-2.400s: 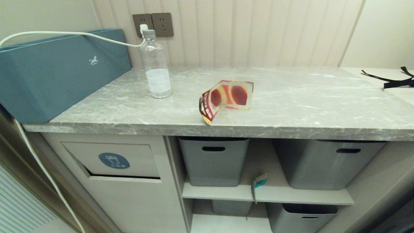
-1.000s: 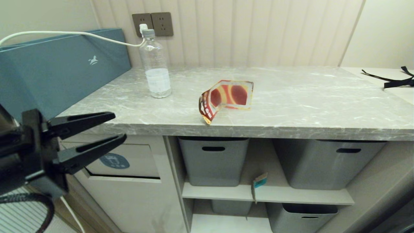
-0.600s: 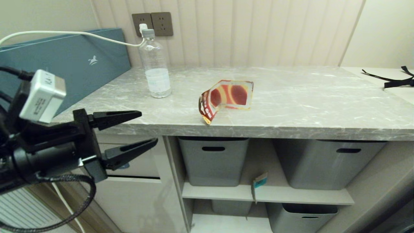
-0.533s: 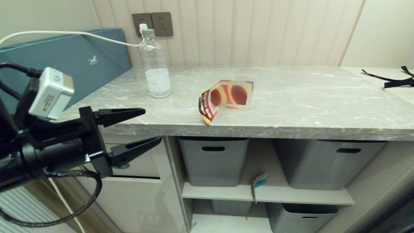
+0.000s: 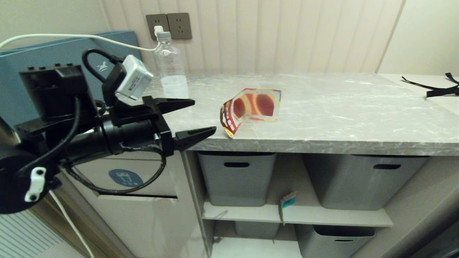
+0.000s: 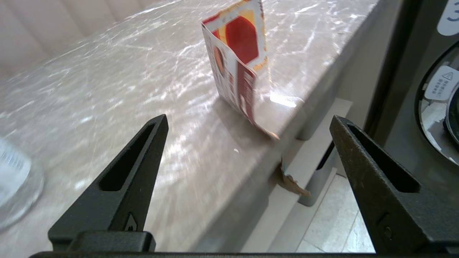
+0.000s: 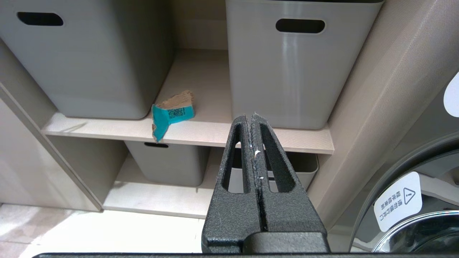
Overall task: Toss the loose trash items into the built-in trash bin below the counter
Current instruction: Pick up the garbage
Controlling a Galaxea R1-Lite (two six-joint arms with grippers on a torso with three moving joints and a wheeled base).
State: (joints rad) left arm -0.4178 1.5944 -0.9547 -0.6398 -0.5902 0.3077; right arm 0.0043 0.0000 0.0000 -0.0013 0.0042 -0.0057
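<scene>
Your left gripper [image 5: 195, 118] stands spread wide and empty, the snack wrapper [image 6: 238, 68] upright just ahead between its jaws on the counter [image 5: 322, 107]: light, crinkly, likely slippery, so pinch its folded edge.

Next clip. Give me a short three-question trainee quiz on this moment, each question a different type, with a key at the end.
1. True or false: the left pincer is shut on the snack wrapper.
2. Where does the teal paper scrap lie? A) on the counter; B) on the shelf between the grey tubs; C) inside the trash bin flap.
3. Fill in: the water bottle stands ____ on the counter near the wall sockets.

Key:
1. False: it is open, short of the wrapper and holding nothing.
2. B.
3. Upright.
</scene>
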